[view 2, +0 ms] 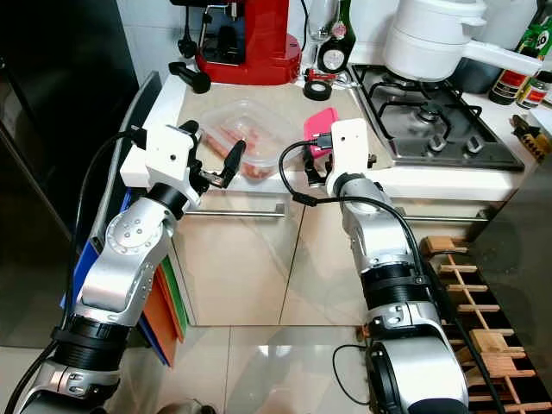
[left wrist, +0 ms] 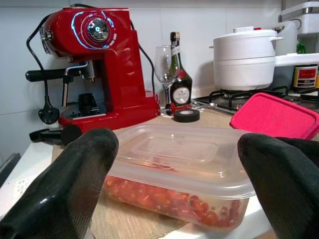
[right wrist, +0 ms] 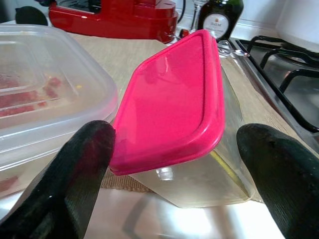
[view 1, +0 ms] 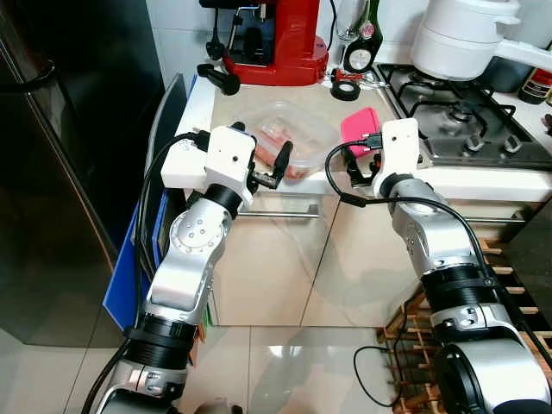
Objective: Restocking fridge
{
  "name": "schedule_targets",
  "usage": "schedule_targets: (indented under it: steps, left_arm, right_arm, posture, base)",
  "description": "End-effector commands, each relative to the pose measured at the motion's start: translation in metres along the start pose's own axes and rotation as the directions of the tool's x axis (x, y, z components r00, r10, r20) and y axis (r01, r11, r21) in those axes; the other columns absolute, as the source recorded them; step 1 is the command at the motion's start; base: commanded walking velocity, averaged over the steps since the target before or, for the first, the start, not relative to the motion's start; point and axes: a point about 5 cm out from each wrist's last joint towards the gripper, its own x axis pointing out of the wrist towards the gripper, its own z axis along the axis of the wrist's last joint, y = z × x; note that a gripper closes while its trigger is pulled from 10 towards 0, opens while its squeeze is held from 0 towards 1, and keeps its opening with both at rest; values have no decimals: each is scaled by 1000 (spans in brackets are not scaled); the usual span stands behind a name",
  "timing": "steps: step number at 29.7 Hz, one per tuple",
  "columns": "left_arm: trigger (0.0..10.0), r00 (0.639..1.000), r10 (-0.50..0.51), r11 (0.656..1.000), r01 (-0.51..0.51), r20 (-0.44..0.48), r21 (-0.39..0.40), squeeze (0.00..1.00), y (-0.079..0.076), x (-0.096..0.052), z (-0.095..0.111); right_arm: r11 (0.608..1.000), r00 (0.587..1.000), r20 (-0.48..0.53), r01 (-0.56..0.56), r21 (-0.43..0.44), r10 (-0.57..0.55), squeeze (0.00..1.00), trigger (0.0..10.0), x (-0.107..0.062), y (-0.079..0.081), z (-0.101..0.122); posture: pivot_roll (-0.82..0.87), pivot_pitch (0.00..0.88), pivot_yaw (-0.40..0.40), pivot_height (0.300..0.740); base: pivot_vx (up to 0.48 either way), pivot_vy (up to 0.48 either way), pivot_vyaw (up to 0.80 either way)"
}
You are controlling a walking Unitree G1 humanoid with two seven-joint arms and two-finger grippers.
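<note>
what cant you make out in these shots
- Right gripper: in the eye views its white wrist housing hides the open fingers.
- Pink-lidded container: its contents can't be told; the lid covers the top and the wall glares.
- Fridge: too dark and cut by the left edge, door state unclear.
- Bottle: label too small to read.

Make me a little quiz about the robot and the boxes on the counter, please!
1. True or false: the pink lid sits on its box.
2. What colour is the food in the clear box?
3. Which gripper faces the clear box: A left, B right?

Key: 1 true. 2 red. 3 A.
</note>
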Motion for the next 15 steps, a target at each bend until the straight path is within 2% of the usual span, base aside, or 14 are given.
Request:
schedule_targets:
  steps: [1, 5, 8, 11, 15]
  left_arm:
    - [10000, 1000, -4, 1000, 3, 11, 11, 0, -2, -1, 4]
    - [10000, 1000, -3, 1000, 3, 14, 12, 0, -1, 0, 5]
    - [10000, 1000, -4, 1000, 4, 19, 13, 0, -1, 1, 6]
    - [10000, 1000, -4, 1000, 4, 20, 13, 0, -1, 1, 6]
    - [10000, 1000, -6, 1000, 6, 23, 18, 0, 0, 2, 7]
  right_arm:
    - [999, 999, -22, 43, 10, -42, 0, 10000, 0, -9, -3]
    - [998, 998, -46, 49, 46, -46, 0, 10000, 0, -9, -8]
    - [988, 993, -103, 65, 137, -51, 0, 10000, -1, -8, -21]
    - [986, 992, -113, 69, 150, -52, 0, 10000, -1, -8, -23]
    - [960, 983, -182, 81, 268, -32, 0, 10000, -3, -1, -36]
  posture:
    - [61, 0, -42, 740]
    - [60, 0, -42, 740]
    - [60, 0, -41, 740]
    - [60, 0, -41, 740]
    - [62, 0, -38, 740]
  base:
    - [0, 0, 0]
    - [0, 0, 0]
    - [0, 0, 0]
    - [0, 0, 0]
    - [0, 0, 0]
